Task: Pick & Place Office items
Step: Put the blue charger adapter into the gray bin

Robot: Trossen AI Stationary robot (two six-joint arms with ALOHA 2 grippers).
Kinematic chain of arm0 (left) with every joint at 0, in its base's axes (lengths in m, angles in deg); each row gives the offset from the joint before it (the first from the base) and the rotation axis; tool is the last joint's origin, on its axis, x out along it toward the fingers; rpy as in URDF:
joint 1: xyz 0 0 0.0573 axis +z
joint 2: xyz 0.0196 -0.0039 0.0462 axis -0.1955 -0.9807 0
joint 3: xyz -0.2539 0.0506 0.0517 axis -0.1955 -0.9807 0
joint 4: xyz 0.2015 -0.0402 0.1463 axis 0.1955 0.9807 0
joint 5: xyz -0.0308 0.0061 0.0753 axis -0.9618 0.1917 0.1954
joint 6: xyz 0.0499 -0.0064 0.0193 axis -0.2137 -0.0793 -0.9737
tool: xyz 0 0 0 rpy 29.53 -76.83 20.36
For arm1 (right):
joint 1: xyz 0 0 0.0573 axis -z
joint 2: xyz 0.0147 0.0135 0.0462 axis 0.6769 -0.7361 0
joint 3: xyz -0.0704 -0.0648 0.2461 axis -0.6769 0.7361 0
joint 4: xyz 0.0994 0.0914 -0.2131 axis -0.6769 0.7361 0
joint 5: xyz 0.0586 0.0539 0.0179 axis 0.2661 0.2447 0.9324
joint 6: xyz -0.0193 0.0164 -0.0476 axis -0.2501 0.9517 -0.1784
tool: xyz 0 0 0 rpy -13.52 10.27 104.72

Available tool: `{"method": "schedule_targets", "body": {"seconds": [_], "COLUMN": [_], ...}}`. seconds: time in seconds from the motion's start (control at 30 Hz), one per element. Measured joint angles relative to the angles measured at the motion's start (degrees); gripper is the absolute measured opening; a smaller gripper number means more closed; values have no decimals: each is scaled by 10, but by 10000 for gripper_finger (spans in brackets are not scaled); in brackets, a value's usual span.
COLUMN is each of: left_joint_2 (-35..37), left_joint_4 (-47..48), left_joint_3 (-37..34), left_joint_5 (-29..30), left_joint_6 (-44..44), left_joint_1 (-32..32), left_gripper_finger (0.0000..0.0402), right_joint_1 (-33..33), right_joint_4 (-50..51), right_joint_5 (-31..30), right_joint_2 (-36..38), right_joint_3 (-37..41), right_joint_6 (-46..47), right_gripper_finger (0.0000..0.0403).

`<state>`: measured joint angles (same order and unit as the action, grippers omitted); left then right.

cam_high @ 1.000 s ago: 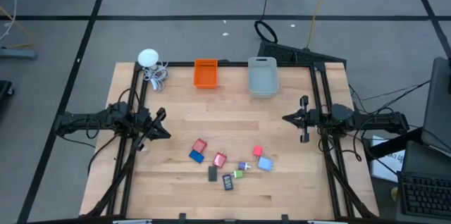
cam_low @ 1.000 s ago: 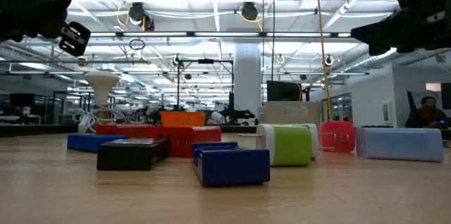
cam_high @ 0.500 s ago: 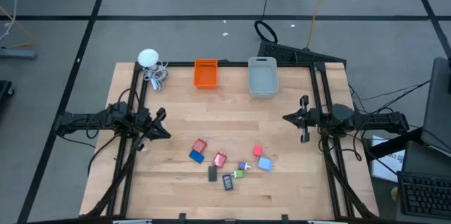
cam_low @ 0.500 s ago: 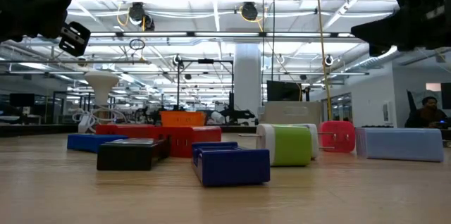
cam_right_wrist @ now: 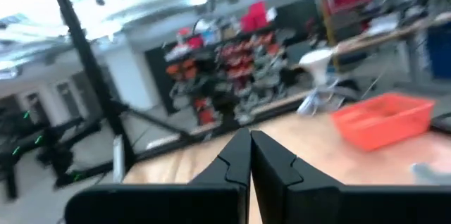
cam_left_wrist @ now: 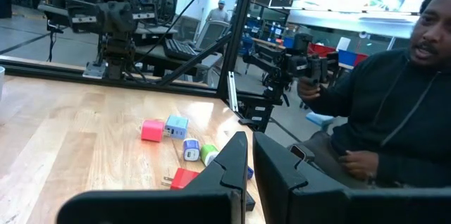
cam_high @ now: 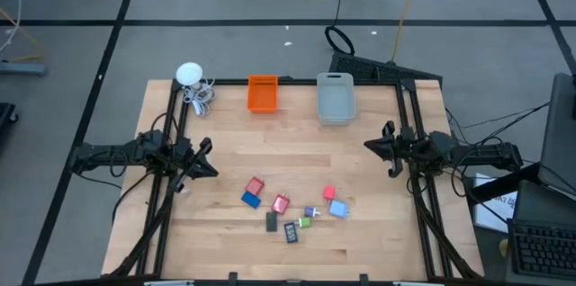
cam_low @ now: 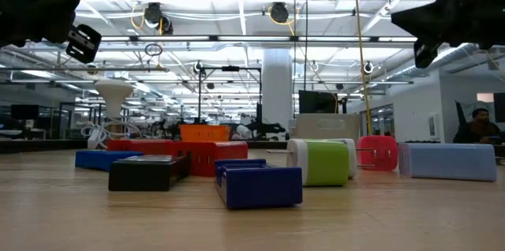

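With both the left claw [cam_high: 206,148] and right claw [cam_high: 388,149] shut and empty, the office items [cam_high: 290,210] clustered at six o'clock on the surface [cam_high: 297,151] need a claw opened wide before descending.

— What sort of place is this?
— A robotics lab in an open industrial hall: ceiling light strips [cam_low: 237,14], shelving racks [cam_right_wrist: 232,76], another arm rig [cam_left_wrist: 113,20] at twelve o'clock beyond the tabletop [cam_high: 297,156].
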<state>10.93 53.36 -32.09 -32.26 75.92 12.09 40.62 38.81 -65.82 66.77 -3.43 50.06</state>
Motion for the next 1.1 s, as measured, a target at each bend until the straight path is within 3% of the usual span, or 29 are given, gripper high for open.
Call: {"method": "schedule_targets", "body": {"seconds": [0.17, 0.33, 0.6, 0.77, 0.87, 0.97, 1.1], "left_joint_2": [0, 0, 0, 0, 0, 0, 0], "left_joint_4": [0, 0, 0, 0, 0, -4, -7], "left_joint_3": [0, 0, 0, 0, 0, 0, -1], "left_joint_5": [0, 0, 0, 0, 0, 0, 0], "left_joint_6": [0, 0, 0, 0, 0, 0, 0], "left_joint_1": [0, 0, 0, 0, 0, 0, 0], "left_gripper_finger": [24, 24, 24, 24, 24, 24, 24], "right_joint_1": [-2, -49, -228, -363, -418, -442, -447], "right_joint_4": [-74, -261, -529, -517, -479, -347, -137], "right_joint_5": [108, 158, 160, 153, 85, -26, -214], "right_joint_2": [-34, -95, -280, -432, -512, -568, -612], "right_joint_3": [0, 0, -9, -99, -167, -219, -272], "right_joint_6": [52, 61, -4, -99, -173, -193, -106], "right_gripper_finger": [6, 60, 197, 249, 260, 258, 248]}}
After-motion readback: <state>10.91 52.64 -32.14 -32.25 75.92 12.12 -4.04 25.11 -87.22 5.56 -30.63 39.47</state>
